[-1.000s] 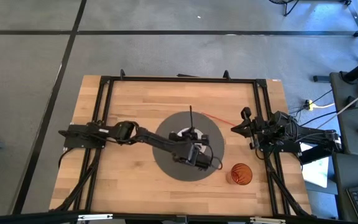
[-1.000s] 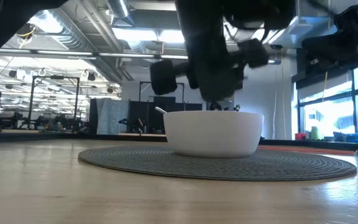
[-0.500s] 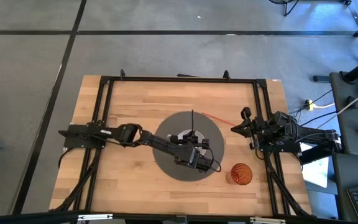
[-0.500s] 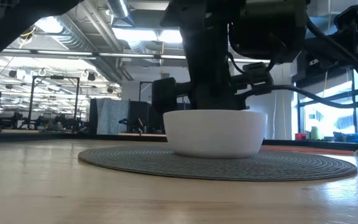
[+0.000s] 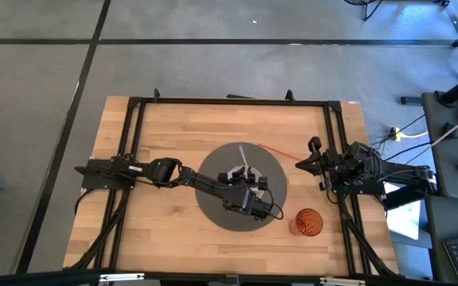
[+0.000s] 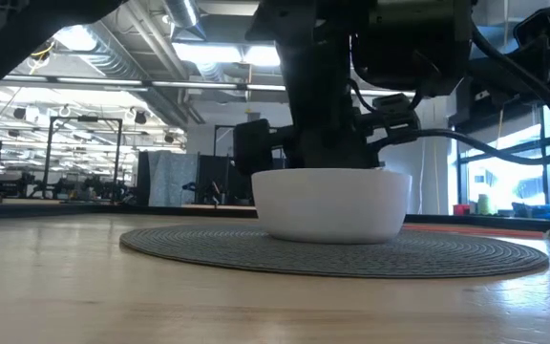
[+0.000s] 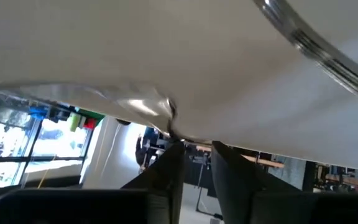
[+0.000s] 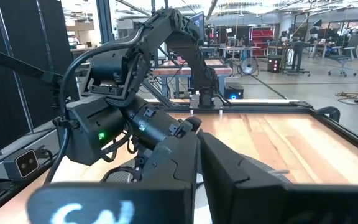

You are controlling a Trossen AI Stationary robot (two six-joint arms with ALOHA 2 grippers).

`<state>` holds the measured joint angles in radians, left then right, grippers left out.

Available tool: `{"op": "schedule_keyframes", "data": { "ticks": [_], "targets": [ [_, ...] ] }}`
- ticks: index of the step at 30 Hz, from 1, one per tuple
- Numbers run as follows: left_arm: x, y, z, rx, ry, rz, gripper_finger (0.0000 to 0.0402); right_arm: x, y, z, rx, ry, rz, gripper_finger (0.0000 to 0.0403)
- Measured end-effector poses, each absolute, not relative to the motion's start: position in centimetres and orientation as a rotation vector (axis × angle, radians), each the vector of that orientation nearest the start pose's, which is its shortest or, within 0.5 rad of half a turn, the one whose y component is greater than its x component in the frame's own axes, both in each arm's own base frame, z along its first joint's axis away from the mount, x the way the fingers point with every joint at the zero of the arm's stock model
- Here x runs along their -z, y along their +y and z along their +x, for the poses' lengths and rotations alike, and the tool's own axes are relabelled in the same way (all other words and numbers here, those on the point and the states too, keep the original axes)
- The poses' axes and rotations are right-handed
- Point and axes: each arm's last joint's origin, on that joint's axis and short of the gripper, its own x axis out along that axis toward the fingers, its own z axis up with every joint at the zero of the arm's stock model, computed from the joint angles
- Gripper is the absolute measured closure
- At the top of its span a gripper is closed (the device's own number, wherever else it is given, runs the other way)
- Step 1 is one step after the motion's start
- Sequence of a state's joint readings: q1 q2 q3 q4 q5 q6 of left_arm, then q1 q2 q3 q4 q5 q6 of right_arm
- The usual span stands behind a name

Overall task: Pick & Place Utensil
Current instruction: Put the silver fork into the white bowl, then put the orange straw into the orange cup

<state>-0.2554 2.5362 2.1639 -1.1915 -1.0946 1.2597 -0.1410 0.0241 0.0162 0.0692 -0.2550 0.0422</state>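
A white bowl (image 6: 330, 204) stands on a round grey mat (image 5: 213, 202) in the table's middle. A silver utensil (image 5: 243, 155) leans out of the bowl over its far rim; in the left wrist view its shiny handle (image 7: 319, 46) crosses the bowl's white inside. My left gripper (image 7: 197, 146) is down inside the bowl from above, with a narrow gap between its fingers. My right gripper (image 8: 199, 149) waits shut at the table's right edge (image 5: 310, 156). My left gripper has a shiny metal end (image 7: 157, 107) lying just off one fingertip (image 7: 174, 152) inside the bowl. I cannot tell whether the finger touches it. Nothing shows in the gap between the fingers.
An orange round cup (image 5: 308, 222) stands on the wood near the table's right near corner, just off the mat. A thin red stick (image 5: 281, 152) lies from the mat toward the right gripper. A black frame (image 5: 229, 101) runs around the table.
My left gripper has come down into the bowl. In the last half second the gripper has opened a little while the utensil, which stood upright out of the bowl, has tipped toward the far left and now leans on the rim.
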Motion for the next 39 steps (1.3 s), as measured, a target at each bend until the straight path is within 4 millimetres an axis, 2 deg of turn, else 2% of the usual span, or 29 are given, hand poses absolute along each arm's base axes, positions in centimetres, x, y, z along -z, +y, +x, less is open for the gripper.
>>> {"op": "schedule_keyframes", "data": {
  "ticks": [3,8,13,16,18,21,23,25,27,28,29,31,34,36,39],
  "targets": [
    [-14.4,-10.1,47.7,0.213,1.653,2.000,0.0323,-17.4,-0.6,9.7,-0.115,-0.058,0.030,0.0380],
    [-17.0,-11.2,47.2,0.170,1.587,1.989,0.0326,-17.4,-0.6,9.7,-0.115,-0.058,0.032,0.0380],
    [-17.9,-12.2,46.8,0.179,1.547,1.990,0.0331,-17.4,-0.6,9.7,-0.116,-0.058,0.033,0.0380],
    [-19.1,-12.4,46.5,0.121,1.522,1.958,0.0332,-17.4,-0.6,9.7,-0.116,-0.058,0.033,0.0380],
    [-20.7,-12.3,46.2,0.044,1.481,1.887,0.0332,-17.4,-0.6,9.7,-0.115,-0.058,0.033,0.0380],
    [-25.1,-11.8,44.8,-0.122,1.357,1.630,0.0336,-17.4,-0.6,9.7,-0.115,-0.058,0.033,0.0380],
    [-28.9,-10.9,43.0,-0.191,1.270,1.326,0.0342,-17.4,-0.6,9.7,-0.116,-0.058,0.033,0.0380],
    [-32.4,-9.4,40.8,-0.213,1.201,0.922,0.0351,-17.4,-0.6,9.7,-0.116,-0.058,0.033,0.0380],
    [-35.1,-7.4,38.3,-0.189,1.182,0.567,0.0365,-17.4,-0.6,9.7,-0.117,-0.058,0.033,0.0380],
    [-36.0,-6.8,37.2,-0.180,1.146,0.462,0.0375,-17.4,-0.6,9.7,-0.120,-0.058,0.035,0.0380],
    [-36.5,-6.6,36.3,-0.170,1.092,0.417,0.0386,-17.4,-0.6,9.7,-0.125,-0.057,0.036,0.0380],
    [-36.6,-7.5,34.8,-0.073,0.941,0.398,0.0396,-17.4,-0.6,9.7,-0.127,-0.057,0.037,0.0380],
    [-35.6,-8.6,31.3,0.108,0.714,0.403,0.0398,-17.4,-0.6,9.7,-0.126,-0.057,0.039,0.0380],
    [-34.9,-7.8,28.4,0.073,0.545,0.387,0.0400,-17.4,-0.6,9.7,-0.126,-0.057,0.039,0.0380],
    [-33.4,-5.1,23.7,-0.087,0.336,0.286,0.0400,-17.4,-0.6,9.7,-0.126,-0.057,0.036,0.0380]
  ]
}}
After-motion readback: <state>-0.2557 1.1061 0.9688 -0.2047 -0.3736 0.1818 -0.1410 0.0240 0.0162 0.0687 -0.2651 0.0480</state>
